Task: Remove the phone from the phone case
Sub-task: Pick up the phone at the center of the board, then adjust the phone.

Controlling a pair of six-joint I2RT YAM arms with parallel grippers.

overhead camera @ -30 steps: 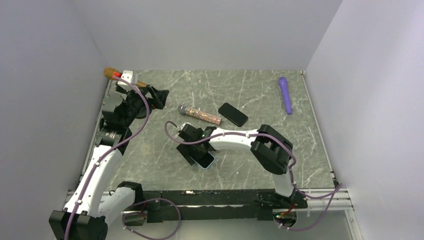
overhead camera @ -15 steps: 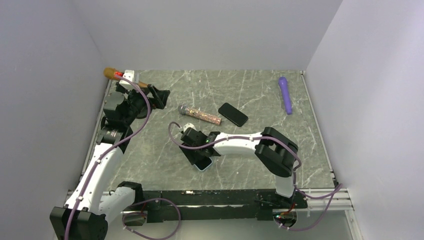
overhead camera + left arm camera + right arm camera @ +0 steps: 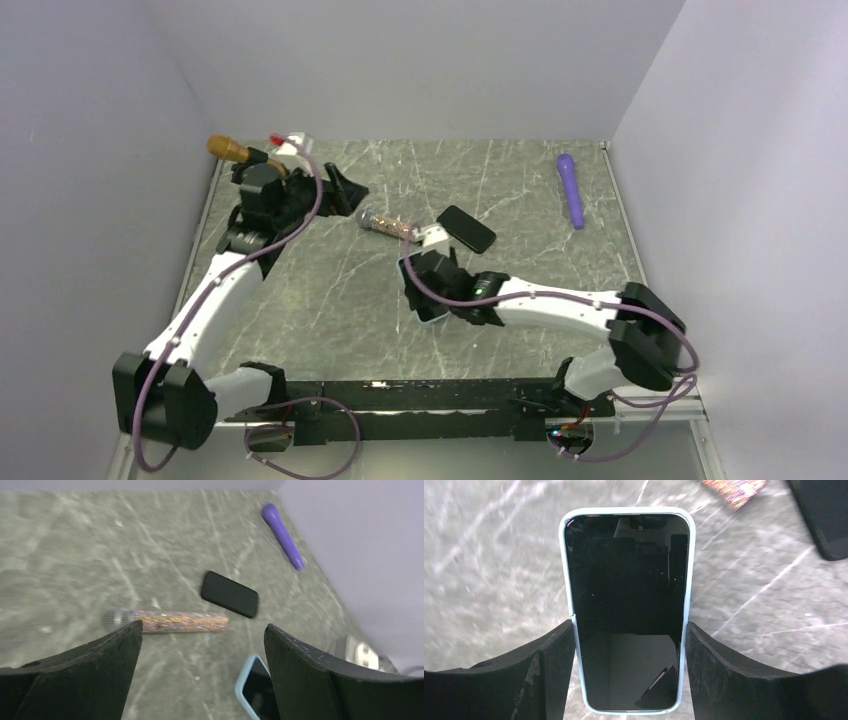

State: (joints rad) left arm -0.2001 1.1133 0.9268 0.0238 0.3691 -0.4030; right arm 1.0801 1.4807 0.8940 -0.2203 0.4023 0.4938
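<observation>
Right wrist view shows the phone [image 3: 629, 605], screen toward the camera and sitting in its pale blue case [image 3: 567, 570]. The right claw [image 3: 630, 630] is clamped on the case's two long edges near the middle of the table [image 3: 330, 290]. It is lifted clear of the surface. Just beyond lie a glitter microphone [image 3: 170, 621] and a black slab [image 3: 229, 594], with a purple microphone [image 3: 282, 529] farther off. The left claw [image 3: 202, 627] stands wide apart, holding nothing.

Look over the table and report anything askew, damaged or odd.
Nothing stands out. The phone sits squarely in its blue case, screen uncracked, gripped at the sides by the right gripper. The glitter microphone, black phone and purple microphone lie flat.
</observation>
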